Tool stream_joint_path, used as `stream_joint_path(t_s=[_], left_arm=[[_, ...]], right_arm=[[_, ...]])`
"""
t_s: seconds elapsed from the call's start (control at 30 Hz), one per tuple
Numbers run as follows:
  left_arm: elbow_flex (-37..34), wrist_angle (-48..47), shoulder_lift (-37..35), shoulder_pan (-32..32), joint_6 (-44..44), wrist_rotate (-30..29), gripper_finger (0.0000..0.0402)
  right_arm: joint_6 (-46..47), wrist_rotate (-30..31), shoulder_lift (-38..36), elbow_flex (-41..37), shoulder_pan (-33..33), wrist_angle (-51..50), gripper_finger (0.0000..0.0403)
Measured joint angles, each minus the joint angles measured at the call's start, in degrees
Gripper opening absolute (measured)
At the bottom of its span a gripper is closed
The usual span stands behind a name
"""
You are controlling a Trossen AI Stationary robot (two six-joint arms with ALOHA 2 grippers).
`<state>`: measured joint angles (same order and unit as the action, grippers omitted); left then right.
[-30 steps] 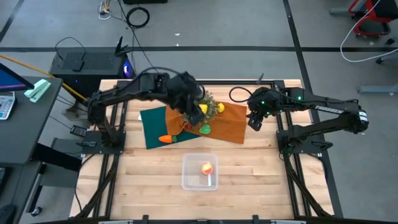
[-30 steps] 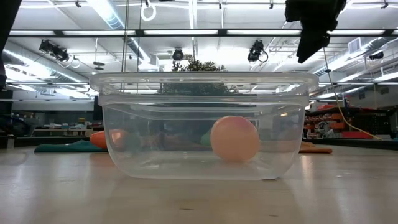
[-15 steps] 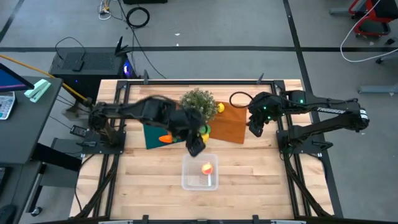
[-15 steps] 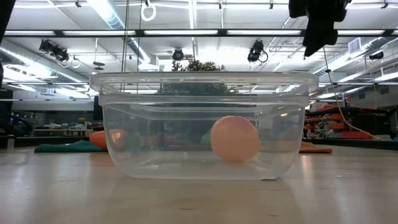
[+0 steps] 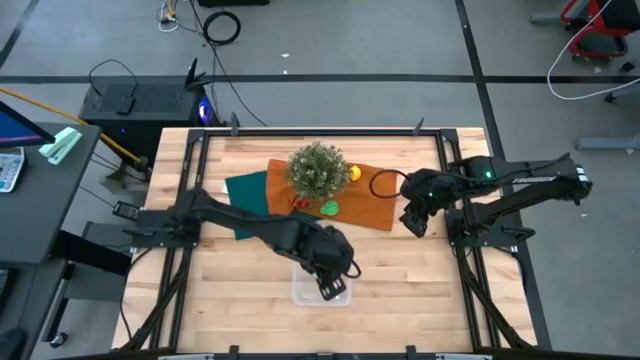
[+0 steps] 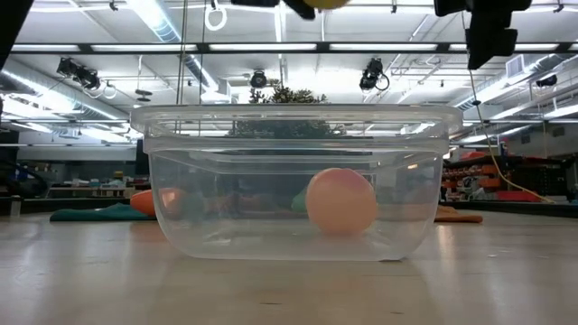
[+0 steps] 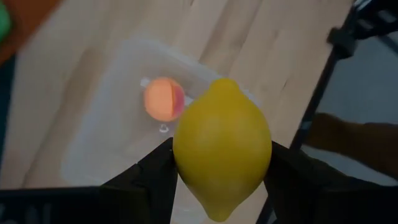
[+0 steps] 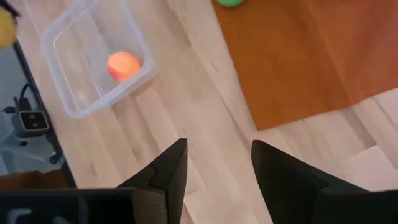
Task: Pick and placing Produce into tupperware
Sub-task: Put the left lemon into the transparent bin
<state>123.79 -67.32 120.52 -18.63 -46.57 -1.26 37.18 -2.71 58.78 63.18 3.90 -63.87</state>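
My left gripper (image 5: 330, 285) hangs over the clear tupperware (image 5: 303, 292), shut on a yellow lemon (image 7: 222, 146). That lemon also shows at the low view's top edge (image 6: 325, 4). A peach-coloured fruit (image 6: 340, 200) lies on the tupperware's floor. The second lemon (image 5: 353, 173) and the green piece (image 5: 329, 208) rest on the orange cloth (image 5: 375, 200). The carrot is hidden under my left arm. My right gripper (image 5: 413, 222) is open above the bare wood, right of the cloth. My left gripper pinches the lemon between its two fingers (image 7: 149, 180), one on each side of its widest part (image 7: 183, 155). The fingers come from above, pointing down. The lemon is lifted clear, above the tupperware's open top (image 7: 118, 118).
A bushy green plant (image 5: 318, 170) stands on the cloths at the far middle, with a teal cloth (image 5: 243, 190) to the left of the orange one. A black cable loop (image 5: 385, 183) lies near my right gripper. Bare wood lies on either side of the tupperware.
My left arm has swung from beside the plant toward the table's near edge, carrying the lemon clear of the cloth to above the tupperware. My right gripper has drifted toward the near edge and away from the plant, staying open.
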Motion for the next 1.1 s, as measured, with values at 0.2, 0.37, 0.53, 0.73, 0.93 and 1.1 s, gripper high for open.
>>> stream_joint_path(t_s=[0.2,0.37,0.53,0.73,0.93,1.1], left_arm=[[0.0,-2.07,3.53,-1.27,-7.27,1.8,0.0204],[-0.02,-2.84,5.64,-1.25,-17.23,3.67,0.0204],[-0.02,-2.75,6.93,-1.25,-25.85,3.25,0.0204],[-1.46,-2.96,7.1,-1.54,-36.45,1.7,0.0204],[-1.46,-2.66,7.97,-2.33,-44.02,0.3,0.0204],[-1.44,-2.98,9.26,-2.62,-47.38,-0.76,0.0204]], right_arm=[[0.04,1.85,0.0,0.0,3.05,-0.01,0.0146],[-0.81,2.55,0.0,0.0,4.65,-0.19,0.0146],[-2.31,2.57,0.0,0.0,6.13,-1.01,0.0146],[-3.84,2.59,0.02,0.0,6.45,-1.49,0.0146],[-5.55,2.63,0.02,0.0,6.45,-1.46,0.0146],[-5.81,2.65,0.02,0.0,6.43,-1.36,0.0146]])
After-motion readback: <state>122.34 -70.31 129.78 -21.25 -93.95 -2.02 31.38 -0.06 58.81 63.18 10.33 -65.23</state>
